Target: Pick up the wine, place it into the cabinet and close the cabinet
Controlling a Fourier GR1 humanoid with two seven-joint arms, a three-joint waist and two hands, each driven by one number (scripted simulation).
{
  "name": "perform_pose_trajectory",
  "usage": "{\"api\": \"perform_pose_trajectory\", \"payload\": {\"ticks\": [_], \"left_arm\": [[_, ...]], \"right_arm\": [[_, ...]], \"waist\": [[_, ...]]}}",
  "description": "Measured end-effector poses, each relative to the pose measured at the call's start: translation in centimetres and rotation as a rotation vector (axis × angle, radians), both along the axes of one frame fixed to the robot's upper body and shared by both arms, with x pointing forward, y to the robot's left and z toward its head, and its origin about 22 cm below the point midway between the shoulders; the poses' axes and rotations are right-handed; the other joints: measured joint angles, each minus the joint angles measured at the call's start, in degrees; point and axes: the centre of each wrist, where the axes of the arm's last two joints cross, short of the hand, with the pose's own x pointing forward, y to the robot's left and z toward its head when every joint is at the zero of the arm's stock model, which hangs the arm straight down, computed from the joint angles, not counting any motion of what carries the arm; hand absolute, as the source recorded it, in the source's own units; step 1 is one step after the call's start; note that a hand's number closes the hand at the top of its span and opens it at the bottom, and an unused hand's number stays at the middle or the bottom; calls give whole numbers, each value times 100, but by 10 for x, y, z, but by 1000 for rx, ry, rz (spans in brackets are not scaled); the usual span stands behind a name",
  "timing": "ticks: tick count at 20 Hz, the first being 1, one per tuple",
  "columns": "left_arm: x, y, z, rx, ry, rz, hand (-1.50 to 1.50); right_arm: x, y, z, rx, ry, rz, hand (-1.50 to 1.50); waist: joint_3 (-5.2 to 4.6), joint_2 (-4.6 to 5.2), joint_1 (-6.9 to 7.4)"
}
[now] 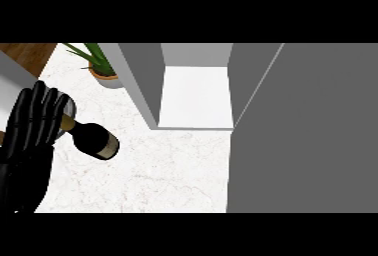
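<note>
The wine bottle point(94, 139) is dark with a pale band near its base and a golden neck. It stands on the white marble counter point(162, 175), left of the cabinet. My left hand point(33, 120) shows at the left edge, fingers straight and pointing up, and it covers part of the bottle's neck; I cannot tell whether it touches it. The cabinet point(196, 95) is open, with a white inside floor and grey walls. Its grey door point(310, 130) fills the right side of the view. My right hand does not show.
A potted green plant point(103, 70) stands at the back left, close to the cabinet's left wall point(144, 85). A strip of wood point(26, 52) shows at the top left corner.
</note>
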Motion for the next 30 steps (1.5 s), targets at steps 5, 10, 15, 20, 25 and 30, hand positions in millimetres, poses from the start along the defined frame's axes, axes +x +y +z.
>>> {"api": "perform_pose_trajectory", "payload": {"ticks": [5, 10, 15, 20, 25, 30], "left_arm": [[14, 21, 2, 13, -34, 73, -150], [26, 34, 12, -89, 49, 82, -150], [24, 34, 37, -144, 102, 66, -150], [21, 31, 60, -165, 126, 67, -150], [13, 25, 73, -169, 132, 85, -150], [6, 26, 82, -174, 165, 100, -150]], "right_arm": [[-17, 2, 0, 0, 12, -31, -150], [-40, 14, 0, 56, 114, 98, -150], [-69, 28, 21, 90, 161, 165, -150], [-84, 43, 33, 109, 196, 206, -150], [-88, 51, 36, 127, 228, 240, -150], [-91, 63, 38, 157, 247, 276, -150]], "waist": [[63, -31, -40], [82, -49, -67], [88, -57, -49], [89, -55, -42], [90, -55, -43], [88, -61, -49]]}}
